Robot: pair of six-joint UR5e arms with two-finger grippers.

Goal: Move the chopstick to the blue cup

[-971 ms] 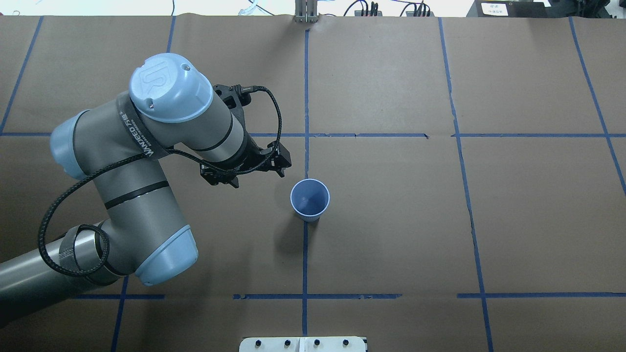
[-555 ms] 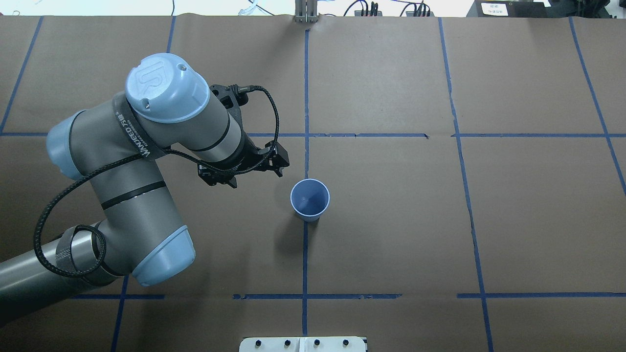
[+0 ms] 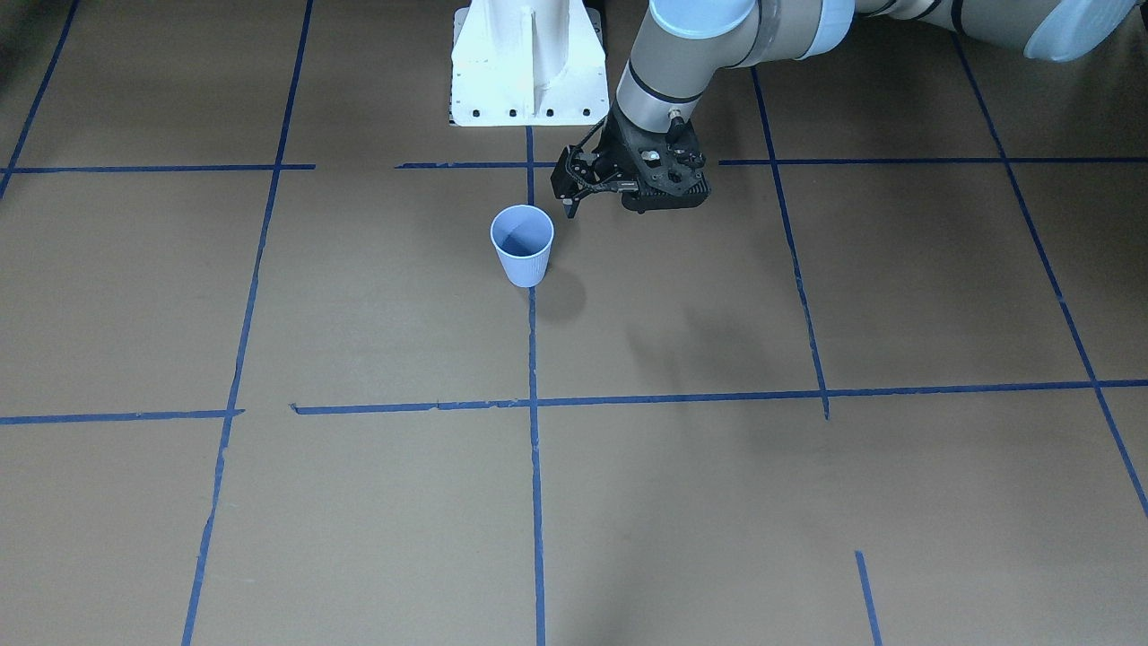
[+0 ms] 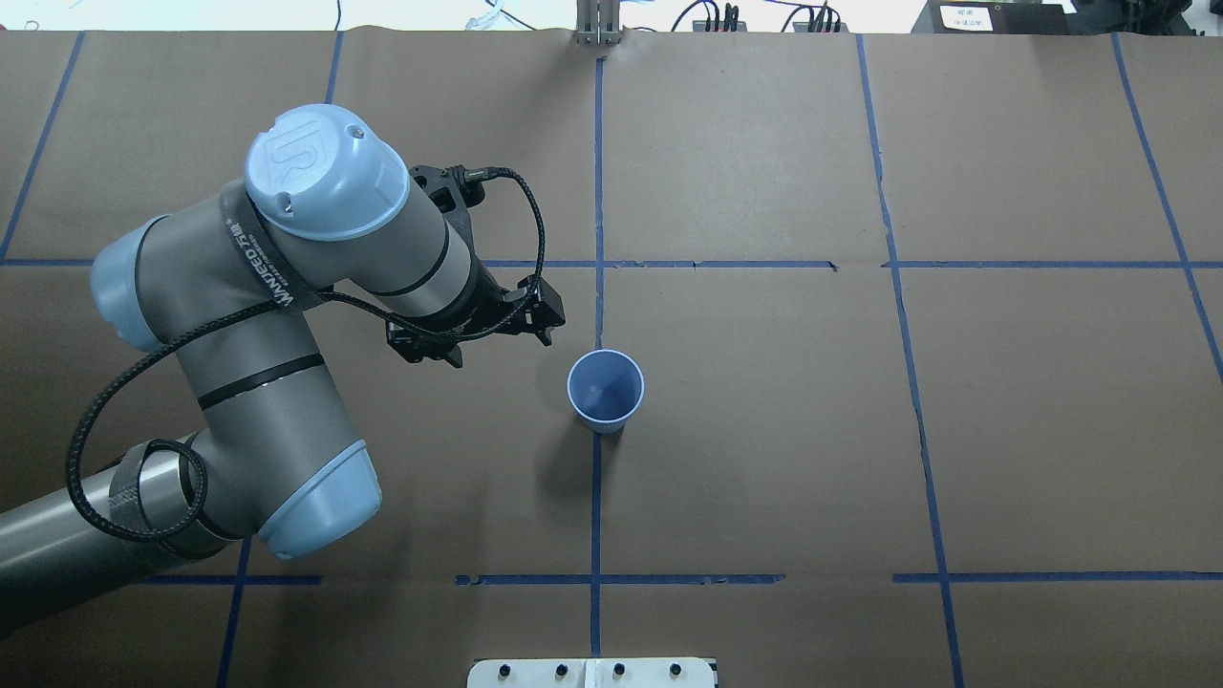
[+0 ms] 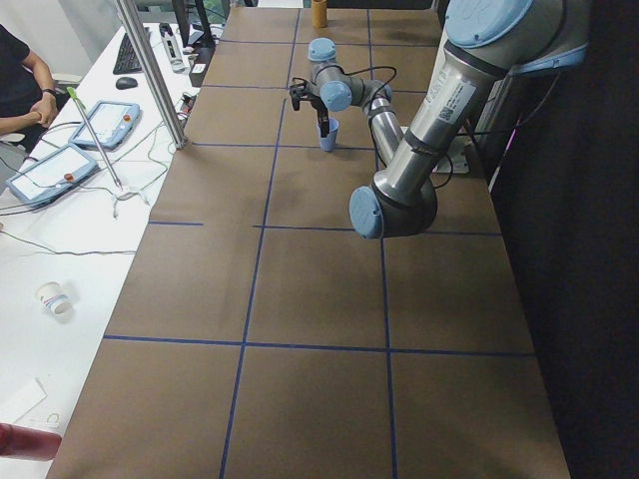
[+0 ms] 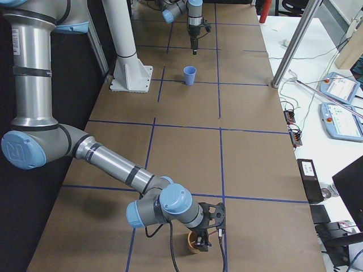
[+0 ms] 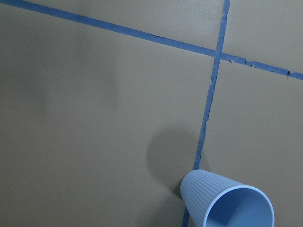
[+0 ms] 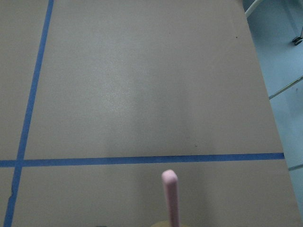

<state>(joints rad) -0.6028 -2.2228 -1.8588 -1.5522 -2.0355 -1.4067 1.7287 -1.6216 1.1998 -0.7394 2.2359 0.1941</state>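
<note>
Blue cup point(image 4: 605, 390) just beside left gripper point(image 3: 571, 203), pink chopstick point(image 8: 170, 198) by right gripper point(image 6: 208, 232)

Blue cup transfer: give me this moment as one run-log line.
blue cup: upright, empty | left gripper: beside cup, grip unclear | right gripper: at tan cup | pink chopstick: standing in tan cup

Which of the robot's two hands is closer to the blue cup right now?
The left hand: it hovers right beside the blue cup, while the right hand is far off to the robot's right, down at an orange cup.
</note>
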